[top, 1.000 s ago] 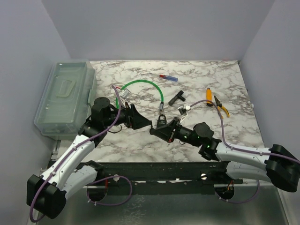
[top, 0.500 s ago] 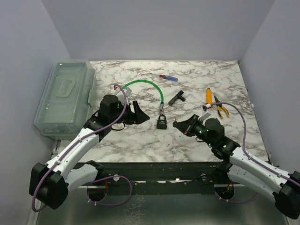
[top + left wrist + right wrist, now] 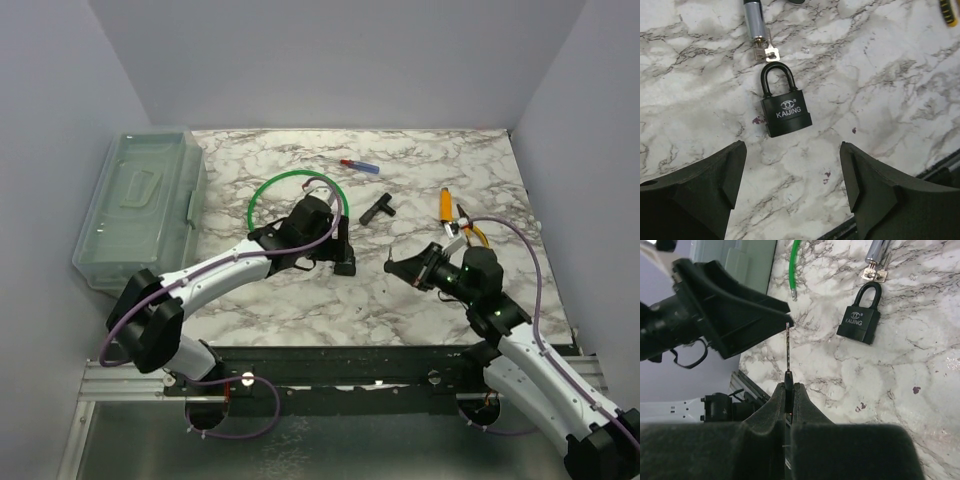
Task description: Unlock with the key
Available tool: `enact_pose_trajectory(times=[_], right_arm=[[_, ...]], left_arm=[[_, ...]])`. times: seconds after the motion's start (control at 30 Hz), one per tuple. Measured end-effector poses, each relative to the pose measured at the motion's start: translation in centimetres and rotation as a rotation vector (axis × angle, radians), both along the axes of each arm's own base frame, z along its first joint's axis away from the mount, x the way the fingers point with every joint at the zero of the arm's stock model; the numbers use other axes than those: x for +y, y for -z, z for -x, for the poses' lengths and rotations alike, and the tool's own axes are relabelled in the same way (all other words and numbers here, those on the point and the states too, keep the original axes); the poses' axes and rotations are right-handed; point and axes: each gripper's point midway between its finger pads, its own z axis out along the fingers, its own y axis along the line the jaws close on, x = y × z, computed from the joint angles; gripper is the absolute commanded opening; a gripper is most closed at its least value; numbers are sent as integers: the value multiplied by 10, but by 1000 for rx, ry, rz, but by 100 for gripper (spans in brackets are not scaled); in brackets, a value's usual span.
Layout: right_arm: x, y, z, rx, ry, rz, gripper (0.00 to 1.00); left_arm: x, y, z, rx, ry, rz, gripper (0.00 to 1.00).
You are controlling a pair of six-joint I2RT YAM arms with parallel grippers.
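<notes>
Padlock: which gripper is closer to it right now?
Left. The left gripper hangs open just over the padlock, which lies right ahead of its fingertips. The right gripper is off to the padlock's right, apart from it, shut on the key.

Matt black parts on a smooth, marble-patterned table top (image 3: 900,75)

The table top has a light sheen and its pattern looks printed. The padlock (image 3: 786,114) has a matt black body with a silver printed mark, and its shackle is a smooth, dark black. The key (image 3: 788,347) has a thin bare metal blade and a black head. The left gripper (image 3: 792,147) and the right gripper (image 3: 788,385) look like matt black plastic. The cable (image 3: 290,180) has a glossy green coating, and its cylinder (image 3: 754,20) is polished bright metal. The box (image 3: 140,205) is translucent plastic.
</notes>
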Motion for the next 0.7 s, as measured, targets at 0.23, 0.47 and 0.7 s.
enact_pose_trajectory(times=[0.23, 0.47, 0.7], right_arm=[[-8, -2, 16, -8, -5, 16, 0], [-17, -1, 24, 0, 21, 45, 0], [-23, -8, 25, -13, 45, 63, 0]], left_arm=[[-12, 37, -18, 30, 3, -152, 82], [-22, 65, -21, 67, 42, -238, 83], [-37, 79, -30, 72, 67, -296, 81]])
